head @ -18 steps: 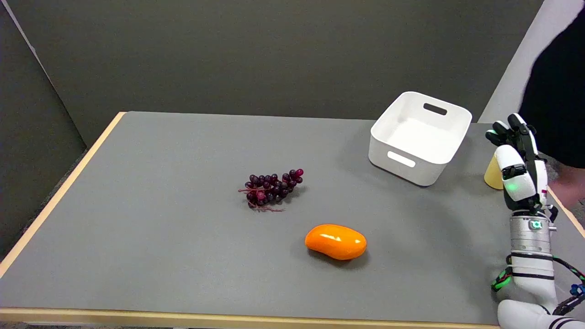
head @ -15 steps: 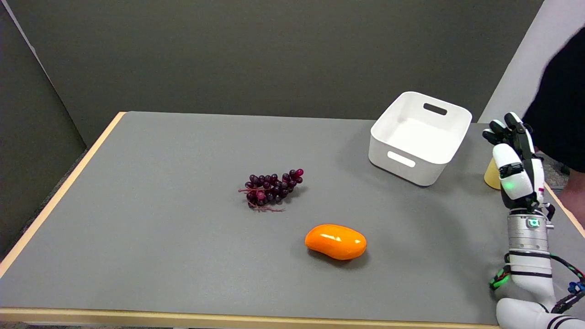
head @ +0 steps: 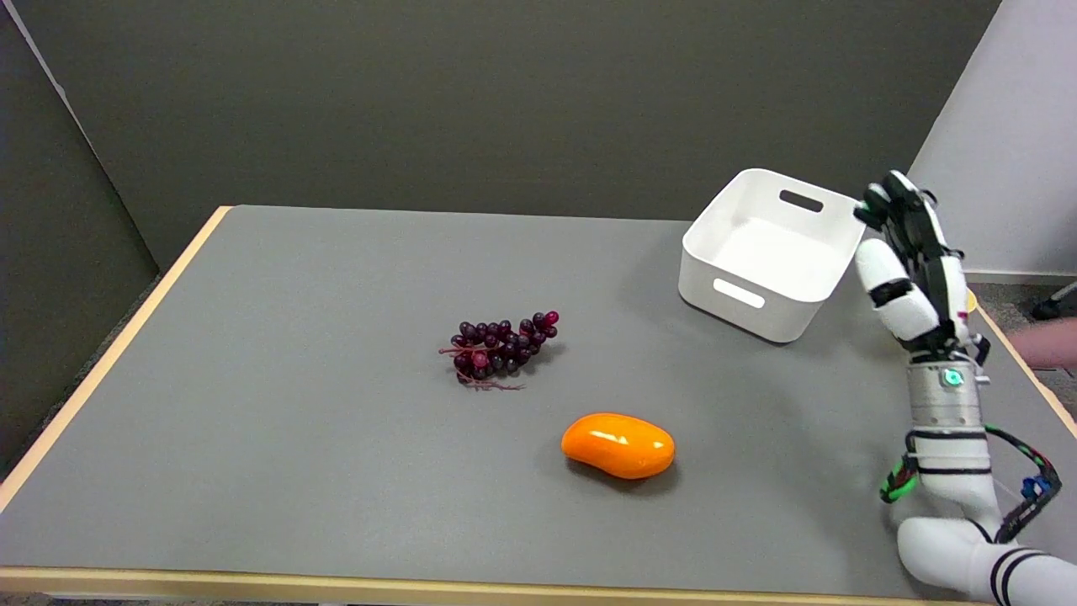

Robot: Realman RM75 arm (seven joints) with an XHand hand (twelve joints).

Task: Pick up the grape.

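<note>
The grape [head: 501,348] bunch lies loose on the counter [head: 294,438], free to be taken from above. The mango [head: 618,445] sits near it, toward the front; the bin [head: 772,252] well apart. Beside the bin, the right hand [head: 910,269] hangs raised, fingers apart, holding nothing.
</note>
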